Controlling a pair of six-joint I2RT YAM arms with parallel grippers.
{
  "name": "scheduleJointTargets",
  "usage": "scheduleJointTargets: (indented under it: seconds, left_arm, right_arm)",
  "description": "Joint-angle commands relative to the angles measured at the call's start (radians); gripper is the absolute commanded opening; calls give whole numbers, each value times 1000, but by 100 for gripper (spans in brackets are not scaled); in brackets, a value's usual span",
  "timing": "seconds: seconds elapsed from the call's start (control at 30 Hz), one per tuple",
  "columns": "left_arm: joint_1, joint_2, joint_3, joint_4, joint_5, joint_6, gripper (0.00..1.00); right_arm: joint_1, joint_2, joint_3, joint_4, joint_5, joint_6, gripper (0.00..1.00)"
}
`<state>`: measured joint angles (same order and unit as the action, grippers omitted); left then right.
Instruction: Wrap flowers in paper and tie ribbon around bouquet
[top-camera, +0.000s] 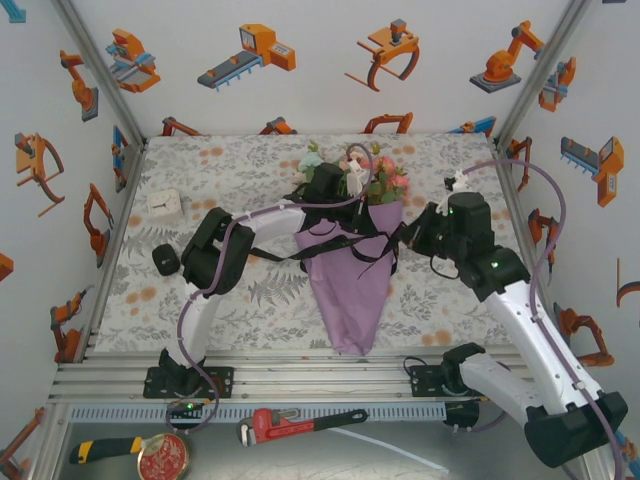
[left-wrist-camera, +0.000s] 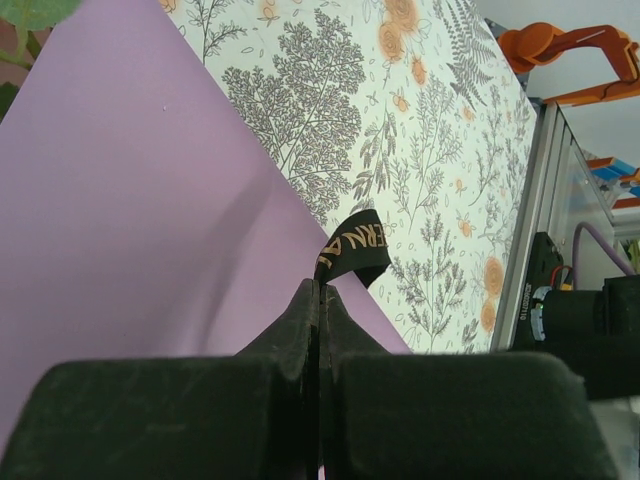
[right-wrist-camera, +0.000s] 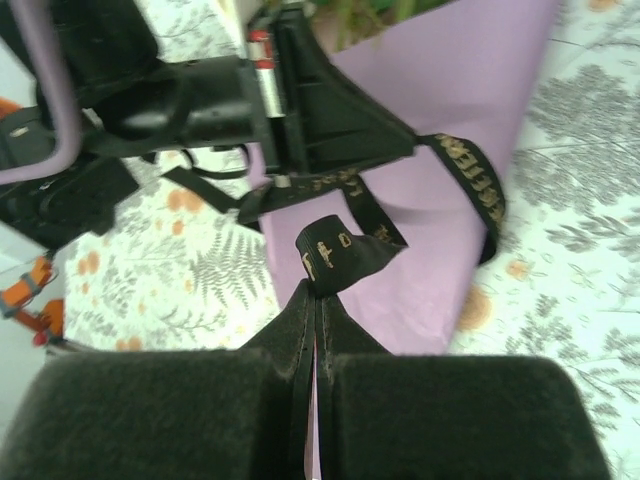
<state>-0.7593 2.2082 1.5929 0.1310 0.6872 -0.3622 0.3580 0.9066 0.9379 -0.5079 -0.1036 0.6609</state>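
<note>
- Two hands work at the bouquet (top-camera: 350, 270), which lies flat on the middle of the bench (top-camera: 200, 300) with its point toward the arm bases and its open mouth toward the far wall.
- The paper (left-wrist-camera: 140, 200) is smooth, matte lilac, rolled into a long tapering cone. One straight diagonal edge crosses the printed cover (left-wrist-camera: 430, 150).
- The flowers (top-camera: 385, 185) crowd out of the wide end: pink, cream and pale blue blooms with green leaves, soft and ruffled against the flat sheet.
- The ribbon (right-wrist-camera: 480, 185) is a narrow woven black band with pale gold lettering. It runs across the upper cone and stands off it in loose loops.
- The left hand (left-wrist-camera: 318, 290) has its dark, wedge-shaped fingers pressed together, with a curled end of the ribbon nipped between the tips. It sits over the paper, near the diagonal edge.
- The right hand (right-wrist-camera: 315, 295) is likewise closed tight on a short folded end of ribbon. It is at the cone's right side, facing the left hand across the paper.
- The cover is a pale cloth printed with grey ferns and orange blossoms. A small white square block (top-camera: 165, 203) sits on it toward the far left corner.
- Below the ribbed aluminium rail (top-camera: 300, 370) at the near edge lie a red pipe wrench (top-camera: 300, 425), a yellow-handled tool (top-camera: 105, 450) and a round tin (top-camera: 163, 457).
</note>
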Motion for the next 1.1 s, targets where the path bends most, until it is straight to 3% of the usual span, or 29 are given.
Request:
scheduleJointTargets:
  seconds: [0.0,0.1,0.23,0.37,0.43,0.53,0.6,0.67,0.73,0.87,1.07]
  left_arm:
    - [6,-19,-16,-29,-7,37,6]
    - [7,-35,-15,-37,-23,54,19]
    - [9,-89,-31,-42,-49,76,32]
    - [19,-193,-82,-49,-121,88,39]
    - [31,-268,-122,-61,-189,70,40]
    - [55,-413,-224,-80,-377,-12,40]
    - [85,-508,-302,-112,-536,-133,41]
    - [139,-593,-374,-227,-696,-353,42]
    - [212,-652,-424,-403,-751,-610,39]
    - [328,-735,-584,-498,-679,-996,38]
    - [324,-731,-720,-472,-580,-1350,42]
  right_arm:
    - [-8,-43,-30,-104,222,16,0]
    - [-29,-36,-55,-91,386,91,0]
    - [-86,38,-61,7,320,113,0]
    - [-113,100,-26,14,289,106,0]
    - [-132,117,-14,7,276,101,0]
    - [-159,140,-4,6,242,100,0]
    - [-166,159,0,7,225,101,0]
    - [-169,183,9,8,209,104,0]
    - [-173,206,18,7,195,103,0]
    - [-177,244,41,6,172,97,0]
    - [-186,287,65,7,142,85,0]
